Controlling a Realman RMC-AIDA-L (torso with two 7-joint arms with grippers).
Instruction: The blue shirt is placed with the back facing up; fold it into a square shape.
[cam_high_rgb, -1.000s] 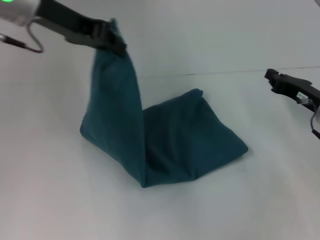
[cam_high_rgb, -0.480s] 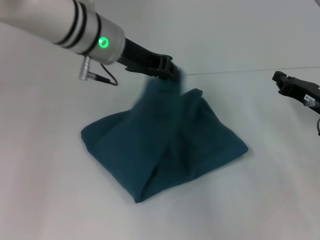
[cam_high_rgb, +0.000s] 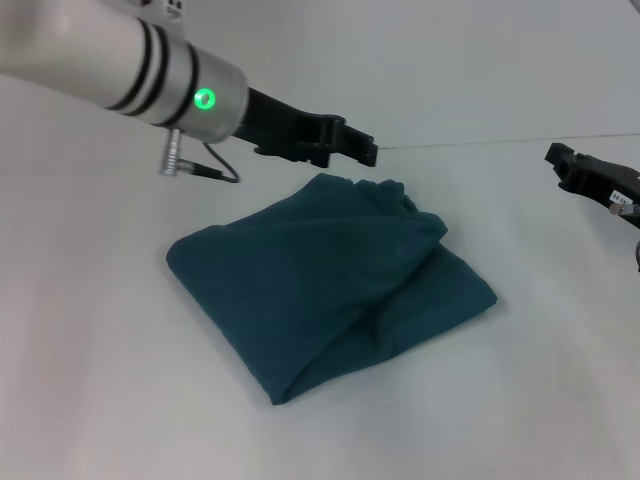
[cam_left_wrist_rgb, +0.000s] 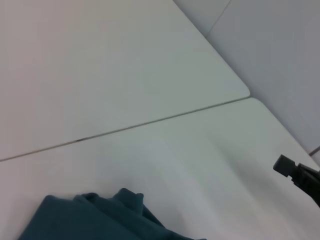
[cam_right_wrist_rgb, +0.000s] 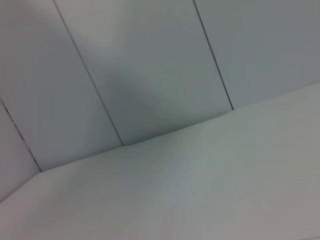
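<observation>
The blue shirt (cam_high_rgb: 320, 285) lies in the middle of the white table (cam_high_rgb: 100, 400) as a folded, roughly square bundle, with a rumpled ridge along its far right side. A corner of it also shows in the left wrist view (cam_left_wrist_rgb: 90, 217). My left gripper (cam_high_rgb: 362, 150) hovers just above the shirt's far edge, open and holding nothing. My right gripper (cam_high_rgb: 572, 168) stays off to the right, well apart from the shirt. It also shows far off in the left wrist view (cam_left_wrist_rgb: 289, 168).
A thin seam (cam_high_rgb: 500, 142) runs across the table behind the shirt. The left arm's cable (cam_high_rgb: 205, 170) hangs over the table to the left of the gripper. The right wrist view shows only bare wall panels and table.
The left gripper carried the lifted shirt edge over to the right and down, then let it go. The flap now lies on the rest of the shirt. The right arm barely moved.
</observation>
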